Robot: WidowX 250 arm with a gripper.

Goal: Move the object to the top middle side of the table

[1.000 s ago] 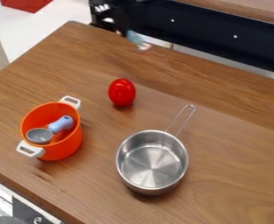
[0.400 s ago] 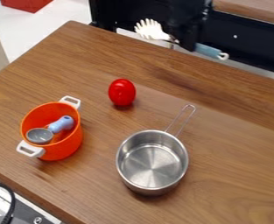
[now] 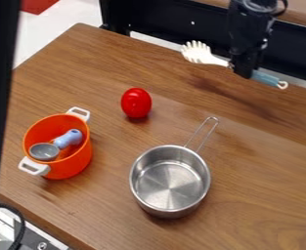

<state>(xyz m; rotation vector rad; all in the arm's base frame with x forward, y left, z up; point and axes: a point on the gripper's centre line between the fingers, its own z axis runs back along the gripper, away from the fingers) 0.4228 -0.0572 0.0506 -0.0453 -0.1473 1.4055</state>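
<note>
Gripper (image 3: 244,71) and gripped pasta fork (image 3: 199,53) have moved rightward and lower.

We could pass over the wide stretch of table (image 3: 269,195) right of the steel pan (image 3: 168,211), though its wire handle (image 3: 212,117) juts toward the far side. A narrower lane runs between the pan and the orange pot (image 3: 76,165), with a red rounded thing (image 3: 136,102) at its far end.

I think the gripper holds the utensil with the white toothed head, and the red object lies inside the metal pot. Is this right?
Not quite: the camera view shows the red object on the table, outside the metal pot. The gripper does hold that utensil.
</note>
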